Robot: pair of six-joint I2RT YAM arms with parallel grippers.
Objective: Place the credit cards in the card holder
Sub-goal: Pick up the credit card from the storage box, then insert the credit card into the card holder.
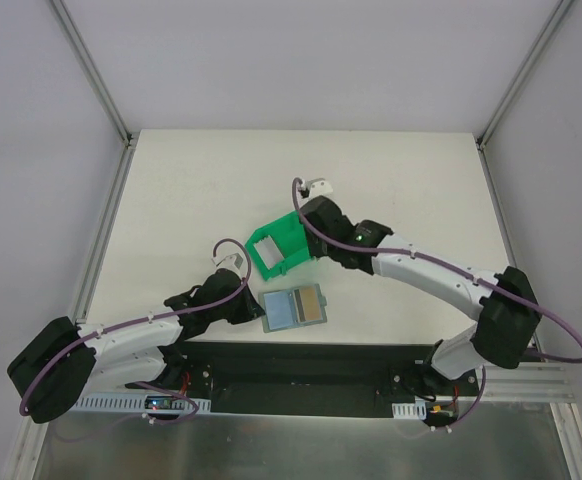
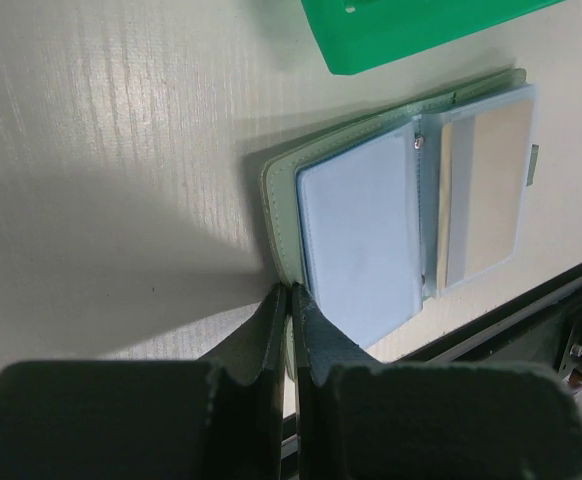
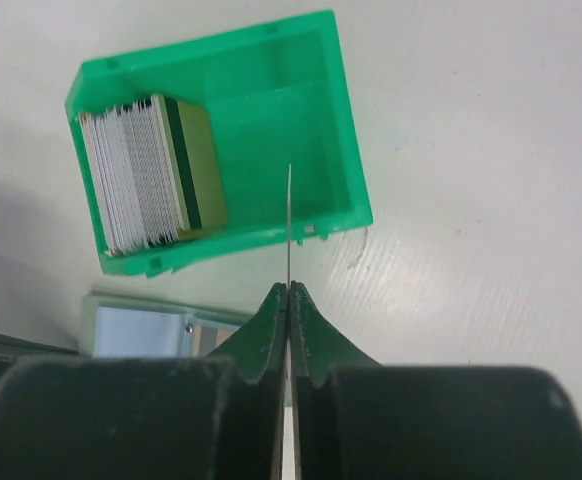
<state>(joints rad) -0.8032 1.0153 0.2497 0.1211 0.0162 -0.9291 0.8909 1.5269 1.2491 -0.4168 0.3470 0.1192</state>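
Risk: right tool clamps one thin pale plastic credit card by its edge over the bright green plastic bin. A shallow pinch could let it twist and miss a pocket. The left tool, shut, touches the open grey-green two-leaf card holder on the white desk; the holder may slide.

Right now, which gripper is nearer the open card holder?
Left. The left gripper sits closed against the card holder; the right gripper holds a credit card by the green bin.
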